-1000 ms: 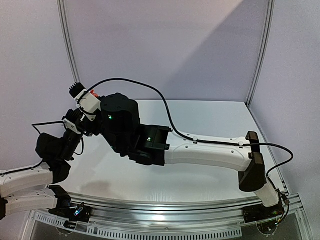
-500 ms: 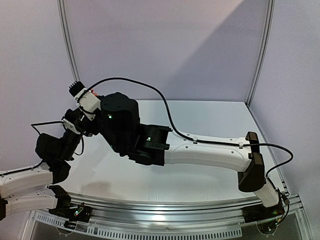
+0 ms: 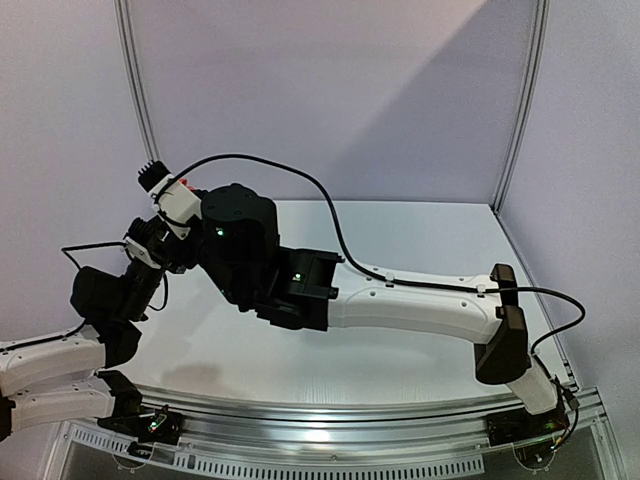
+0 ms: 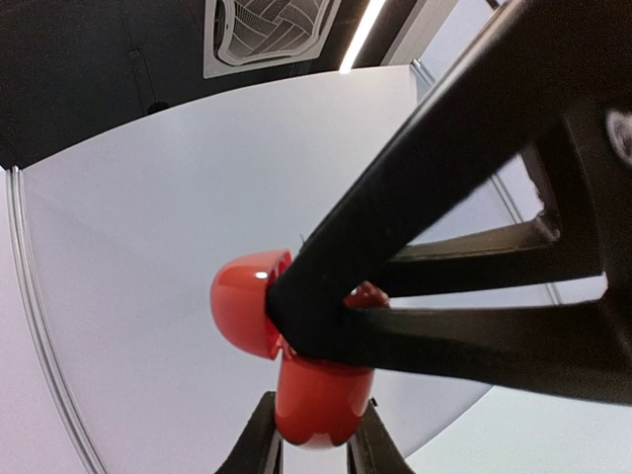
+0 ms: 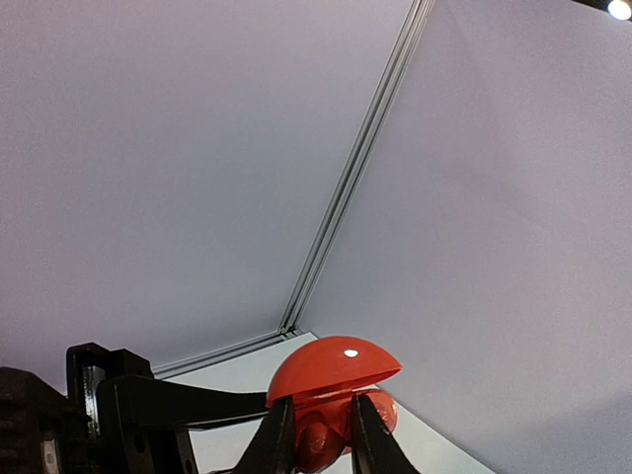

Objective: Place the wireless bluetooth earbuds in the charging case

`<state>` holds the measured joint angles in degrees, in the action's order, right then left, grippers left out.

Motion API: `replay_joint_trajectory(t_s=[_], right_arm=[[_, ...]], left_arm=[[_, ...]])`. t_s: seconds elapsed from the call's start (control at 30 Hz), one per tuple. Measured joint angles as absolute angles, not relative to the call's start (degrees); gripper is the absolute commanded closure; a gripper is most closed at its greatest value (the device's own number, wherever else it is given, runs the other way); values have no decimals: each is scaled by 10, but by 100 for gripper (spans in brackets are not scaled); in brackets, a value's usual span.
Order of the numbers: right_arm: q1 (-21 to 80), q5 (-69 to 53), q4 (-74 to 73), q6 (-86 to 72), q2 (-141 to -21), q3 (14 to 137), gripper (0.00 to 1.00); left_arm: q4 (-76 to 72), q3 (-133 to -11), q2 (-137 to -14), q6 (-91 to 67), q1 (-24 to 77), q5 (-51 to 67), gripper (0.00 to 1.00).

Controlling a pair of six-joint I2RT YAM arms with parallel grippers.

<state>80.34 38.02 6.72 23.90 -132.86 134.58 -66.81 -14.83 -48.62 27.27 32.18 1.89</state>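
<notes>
The red charging case (image 4: 314,410) is held up in the air with my left gripper (image 4: 316,434) shut on its body. Its domed lid (image 5: 331,367) is hinged open. A red earbud (image 5: 318,444) sits between the fingers of my right gripper (image 5: 321,420), which is shut on it right at the case's mouth, under the lid. In the left wrist view the right gripper's black fingers (image 4: 444,336) cross in from the right and cover the mouth, with only a sliver of the earbud (image 4: 368,293) showing. The top view hides both grippers behind the wrists.
Both arms meet high over the white table's (image 3: 420,240) left rear part. The right arm (image 3: 410,305) stretches across the table with its cable (image 3: 330,215) arching above. Lilac walls and a corner post (image 5: 351,188) stand behind.
Almost nothing has moved. In the top view the right wrist has shifted slightly, so the spot of red beside its camera is smaller.
</notes>
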Motion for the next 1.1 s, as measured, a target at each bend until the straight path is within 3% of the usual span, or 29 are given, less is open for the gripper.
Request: replay_joint_trajectory(t_s=[1.1], right_arm=[[802,362,80,227,-1335,1355,71]], left_arm=[[-651,-148,-467,177,322,36,100]])
